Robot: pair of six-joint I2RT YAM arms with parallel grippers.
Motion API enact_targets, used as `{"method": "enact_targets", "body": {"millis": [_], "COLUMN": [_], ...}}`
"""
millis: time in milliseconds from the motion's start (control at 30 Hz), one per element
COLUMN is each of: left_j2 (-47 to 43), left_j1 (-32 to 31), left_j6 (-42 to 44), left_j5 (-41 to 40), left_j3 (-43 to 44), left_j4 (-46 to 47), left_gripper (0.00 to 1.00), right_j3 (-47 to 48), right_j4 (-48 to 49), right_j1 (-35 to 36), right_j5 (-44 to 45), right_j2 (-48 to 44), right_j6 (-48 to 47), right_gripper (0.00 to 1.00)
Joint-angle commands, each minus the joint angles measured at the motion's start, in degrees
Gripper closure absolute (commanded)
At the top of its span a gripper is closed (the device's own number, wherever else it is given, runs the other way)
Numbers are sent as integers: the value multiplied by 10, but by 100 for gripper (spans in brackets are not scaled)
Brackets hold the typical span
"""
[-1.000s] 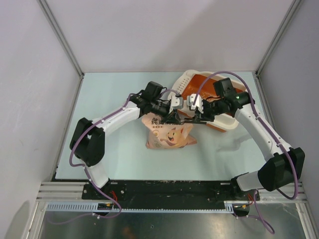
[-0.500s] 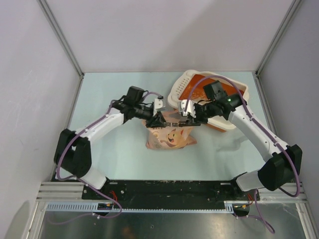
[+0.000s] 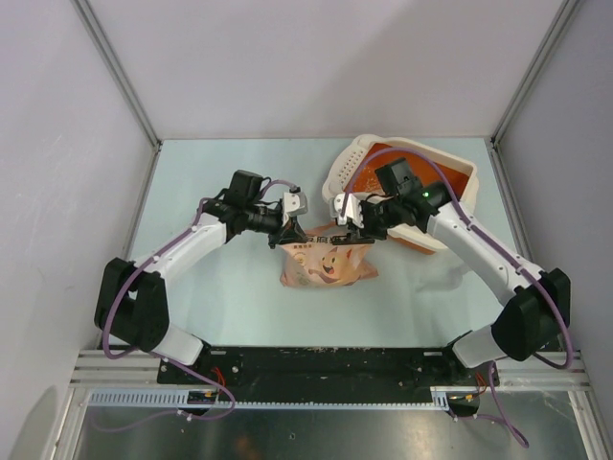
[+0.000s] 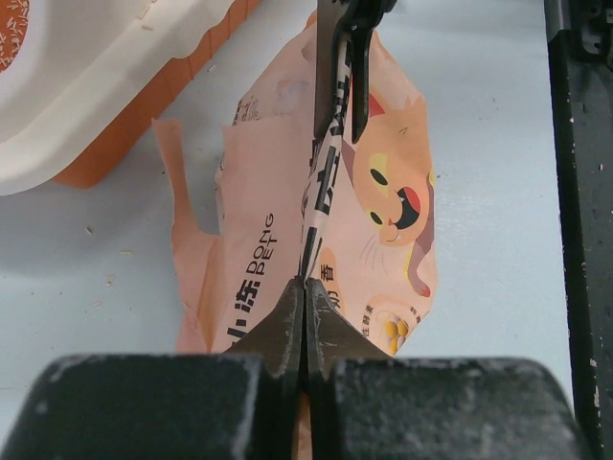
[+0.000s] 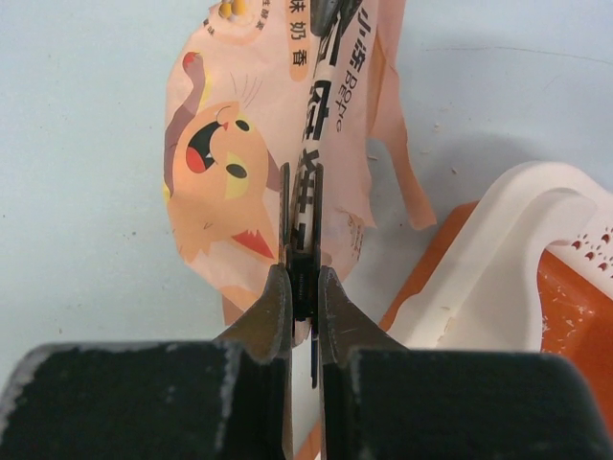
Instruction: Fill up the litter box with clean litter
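The litter box (image 3: 450, 171) sits at the back right, cream rim, orange inside, perforated ledge (image 3: 351, 159) at its left end. Its corner shows in the left wrist view (image 4: 96, 105) and the right wrist view (image 5: 498, 259). A few pale litter granules speckle the orange floor (image 4: 8, 29). The pink cat bag (image 3: 326, 261) hangs down to the table just left of the box. My left gripper (image 3: 286, 230) is shut on the left end of the bag's top edge (image 4: 306, 287). My right gripper (image 3: 347, 222) is shut on its right end (image 5: 305, 278).
A torn pink strip (image 4: 177, 201) hangs off the bag on the side toward the box. Grey walls with metal frame posts (image 3: 120, 72) enclose the pale table (image 3: 211, 297) on three sides. The arm bases stand at the near edge.
Both grippers have moved a little to the left. The left arm has drawn back to the left and the bag top is stretched wider.
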Motion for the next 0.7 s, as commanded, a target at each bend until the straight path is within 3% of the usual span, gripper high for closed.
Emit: {"method": "enact_targets", "body": {"millis": [0, 667], "left_j2": [-16, -24], "left_j1": [2, 2], "left_j6": [11, 6], "left_j5": [14, 12], "left_j3": [4, 2], "left_j4": [-2, -3], "left_gripper": [100, 100], "right_j3": [14, -9], "right_j4": [17, 51], "right_j1": [7, 44], "right_j5": [-16, -1], "right_j2": [11, 31], "right_j6": [37, 61], "right_gripper": [100, 100]}}
